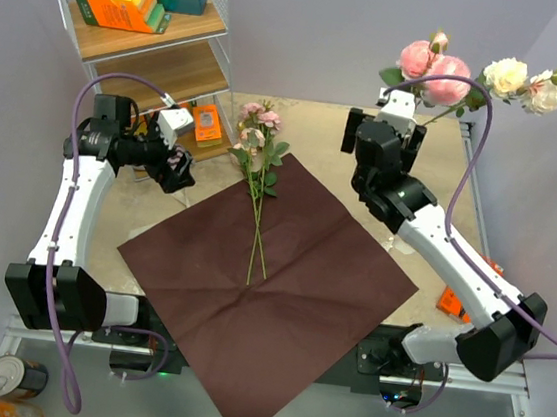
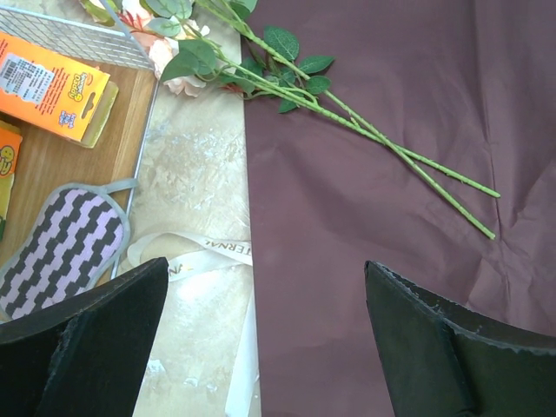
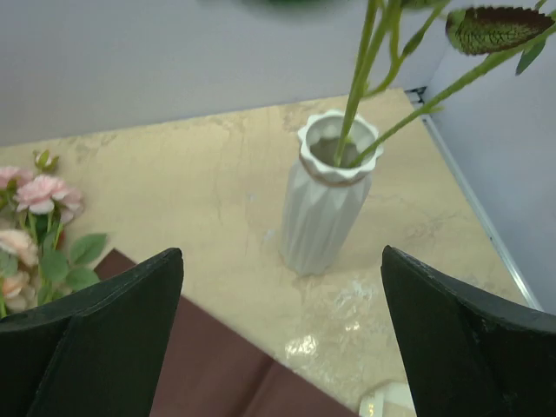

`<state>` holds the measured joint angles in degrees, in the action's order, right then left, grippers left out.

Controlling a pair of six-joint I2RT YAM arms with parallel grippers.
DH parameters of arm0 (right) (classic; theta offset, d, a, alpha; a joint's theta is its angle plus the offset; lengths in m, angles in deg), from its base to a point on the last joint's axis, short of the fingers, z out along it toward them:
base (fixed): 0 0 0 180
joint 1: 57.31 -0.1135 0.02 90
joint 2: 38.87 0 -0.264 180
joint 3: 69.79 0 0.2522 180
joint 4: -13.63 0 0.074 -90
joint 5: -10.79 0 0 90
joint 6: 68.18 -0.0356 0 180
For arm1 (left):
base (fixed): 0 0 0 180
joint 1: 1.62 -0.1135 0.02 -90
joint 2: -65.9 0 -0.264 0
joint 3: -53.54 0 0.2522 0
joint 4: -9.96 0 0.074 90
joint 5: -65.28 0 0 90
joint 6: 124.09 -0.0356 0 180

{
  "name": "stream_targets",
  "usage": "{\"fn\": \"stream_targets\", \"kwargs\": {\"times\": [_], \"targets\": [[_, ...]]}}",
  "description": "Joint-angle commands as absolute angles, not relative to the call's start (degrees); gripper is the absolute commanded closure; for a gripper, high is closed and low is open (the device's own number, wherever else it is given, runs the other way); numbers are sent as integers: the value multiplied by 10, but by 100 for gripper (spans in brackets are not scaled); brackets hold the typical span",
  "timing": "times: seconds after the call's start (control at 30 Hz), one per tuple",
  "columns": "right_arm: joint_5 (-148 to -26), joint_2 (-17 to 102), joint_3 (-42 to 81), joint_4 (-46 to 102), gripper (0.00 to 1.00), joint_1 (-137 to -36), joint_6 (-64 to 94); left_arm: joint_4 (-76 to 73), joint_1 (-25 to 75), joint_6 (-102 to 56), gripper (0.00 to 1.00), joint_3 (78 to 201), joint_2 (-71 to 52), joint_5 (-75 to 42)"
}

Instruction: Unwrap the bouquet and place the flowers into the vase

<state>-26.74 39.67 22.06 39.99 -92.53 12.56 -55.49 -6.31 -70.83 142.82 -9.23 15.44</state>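
Right end effector [image 3: 282,252], jaws spread wide, faces the vase [image 3: 323,213].

The beige table [image 1: 317,132] carries maroon paper [image 1: 278,299], a white vase [image 3: 326,204] and cream ribbon [image 2: 204,256].

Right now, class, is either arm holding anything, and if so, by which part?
Nothing is held. The left fingers stand open above the edge of the maroon paper; the right fingers stand open, short of the vase.
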Motion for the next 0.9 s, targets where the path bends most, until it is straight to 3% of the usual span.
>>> {"fn": "stream_targets", "kwargs": {"times": [0.0, 0.17, 0.47, 0.6, 0.87], "targets": [[-295, 349, 191, 454, 1, -949, 71, -557, -63, -714, 1, 1451, -77, 170], [-288, 336, 174, 487, 1, -1001, 64, -560, -63, -712, 1, 1450, -74, 172], [-182, 299, 115, 404, 1, -1140, 114, -561, -63, -711, 1, 1449, -70, 172], [-184, 361, 128, 408, 1, -1201, 126, -557, -64, -707, 1, 1447, -72, 173], [-309, 559, 223, 458, 3, -1218, 64, -527, -63, -689, 1, 1424, -77, 178]]}}
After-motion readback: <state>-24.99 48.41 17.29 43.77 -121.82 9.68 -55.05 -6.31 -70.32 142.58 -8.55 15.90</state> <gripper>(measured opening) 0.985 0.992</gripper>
